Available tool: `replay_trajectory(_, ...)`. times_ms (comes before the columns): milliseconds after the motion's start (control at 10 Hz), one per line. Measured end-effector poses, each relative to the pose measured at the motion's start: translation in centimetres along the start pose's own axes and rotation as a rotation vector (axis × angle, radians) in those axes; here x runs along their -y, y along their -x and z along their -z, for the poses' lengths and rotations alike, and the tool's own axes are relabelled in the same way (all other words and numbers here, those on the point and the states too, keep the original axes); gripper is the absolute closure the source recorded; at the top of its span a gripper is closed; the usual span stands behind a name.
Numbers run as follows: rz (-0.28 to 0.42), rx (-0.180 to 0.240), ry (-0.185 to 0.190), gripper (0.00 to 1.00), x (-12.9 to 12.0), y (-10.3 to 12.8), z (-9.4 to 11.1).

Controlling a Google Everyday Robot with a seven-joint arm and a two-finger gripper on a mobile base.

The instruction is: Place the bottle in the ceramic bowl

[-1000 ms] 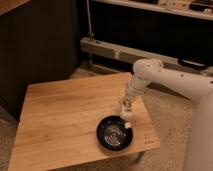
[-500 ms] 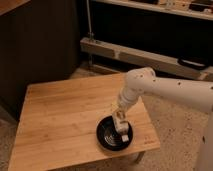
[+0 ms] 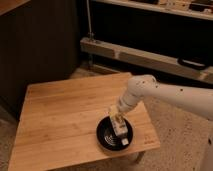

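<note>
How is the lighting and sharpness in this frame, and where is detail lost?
Camera view: soft overall, edges blurred; the wooden table is evenly and warmly lit, while the shelving behind falls into deep shadow. The claw sits over the ceramic bowl, whose glossy black shows pale rings; the bottle merges with the claw there.

An indoor workspace of a lab or testing kind is shown, not a home. A small square wooden table [image 3: 70, 117] of pale bamboo-like planks is set on a speckled terrazzo-style floor [image 3: 172, 125]. Behind it, dark panelled cabinetry [image 3: 40, 45] is seen, and a long grey metal rail [image 3: 145, 56] is mounted low along the dark wall. A white robot arm [image 3: 165, 95] is stretched over the table, and its gripper [image 3: 119, 125] is positioned above a black ceramic bowl [image 3: 107, 137] near the table's front right corner.
</note>
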Motion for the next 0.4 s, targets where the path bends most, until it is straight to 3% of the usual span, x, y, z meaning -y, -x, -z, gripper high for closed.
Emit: replay_trajectory(400, 0.002, 0.000, 0.000, 0.35, -0.14, 0.07, 0.01)
